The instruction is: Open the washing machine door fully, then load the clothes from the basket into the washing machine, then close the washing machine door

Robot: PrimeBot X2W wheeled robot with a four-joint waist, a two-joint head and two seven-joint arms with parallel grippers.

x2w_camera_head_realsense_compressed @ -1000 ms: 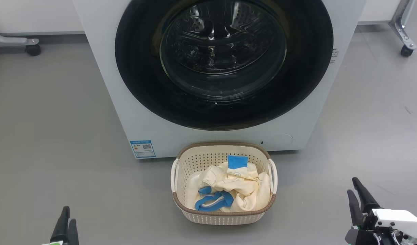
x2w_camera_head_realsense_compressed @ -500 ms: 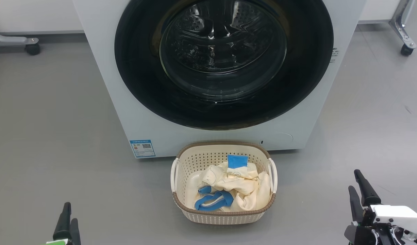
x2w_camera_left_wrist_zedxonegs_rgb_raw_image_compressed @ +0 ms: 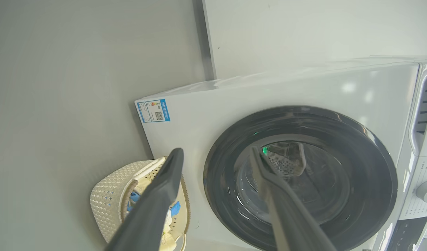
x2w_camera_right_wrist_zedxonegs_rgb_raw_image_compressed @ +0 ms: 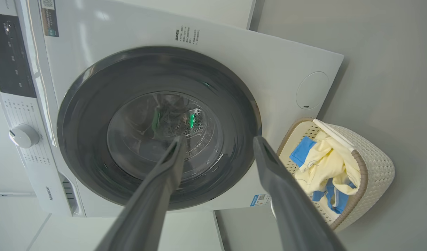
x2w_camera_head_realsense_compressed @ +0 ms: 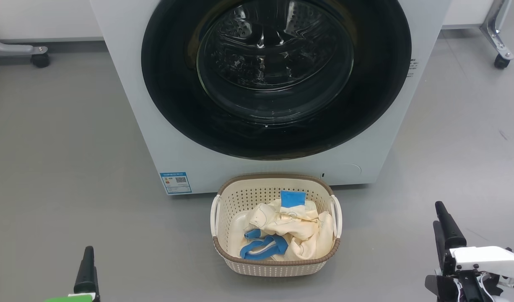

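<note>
While left gripper (x2w_camera_left_wrist_zedxonegs_rgb_raw_image_compressed: pixel 215 150), right gripper (x2w_camera_right_wrist_zedxonegs_rgb_raw_image_compressed: pixel 219 139) gape empty, basket (x2w_camera_head_realsense_compressed: pixel 278 262) lies between, ahead.

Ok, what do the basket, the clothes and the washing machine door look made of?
Basket: matte cream plastic, going by the regular moulded perforations; the brown woven-look rim is probably plastic too. Clothes: soft matte fabric, crumpled in folds. Washing machine door: glossy black surround, likely plastic, around a clear bulging centre, seemingly glass: see-through, with sharp reflections.

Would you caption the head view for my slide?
Washing machine door shut, clothes in basket, left hand and right hand open.
</note>
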